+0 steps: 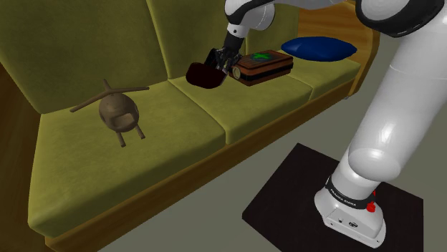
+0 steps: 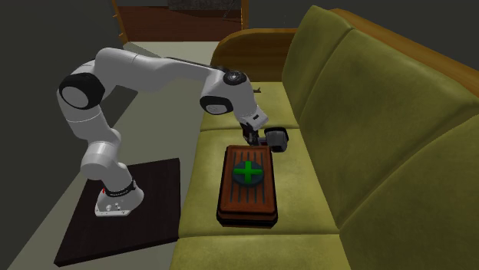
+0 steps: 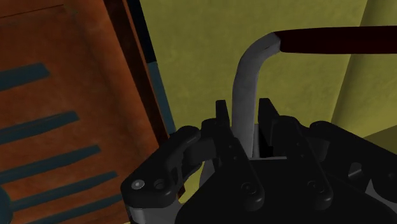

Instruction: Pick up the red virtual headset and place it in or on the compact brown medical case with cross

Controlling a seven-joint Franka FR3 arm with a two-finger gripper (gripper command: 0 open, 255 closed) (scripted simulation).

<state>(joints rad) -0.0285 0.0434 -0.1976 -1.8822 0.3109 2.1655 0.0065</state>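
Holding the dark red headset with a curved pale strap [image 1: 205,74] beside the flat brown box-shaped case with a green cross on its lid [image 1: 265,66]. The all-black two-finger gripper [image 3: 245,113] is pinching the grey strap [image 3: 243,76] between its fingers, which are drawn in tight on it. The dark red body is sticking out beyond the fingertips at the strap's far end.

In the shoulder view the headset is beside the gripper [image 1: 223,61], still resting on the olive-green sofa seat [image 1: 215,114]. It is just beside the case's short end, on the shoulder view's left of it; whether it is touching the case I cannot tell. In the second exterior view the gripper [image 2: 257,136] is sitting just past the far short end of the case [image 2: 248,184], not over the lid yet.

Doing this step well, by my judgement:
- raising so the body is clearing the case edge
- travelling until the body is over the cross
- lowering until it is resting on the lid
- only then spreading the fingers

Risk: the grip is on a thin strap, so the body may swing or slip. Slow motion advised.
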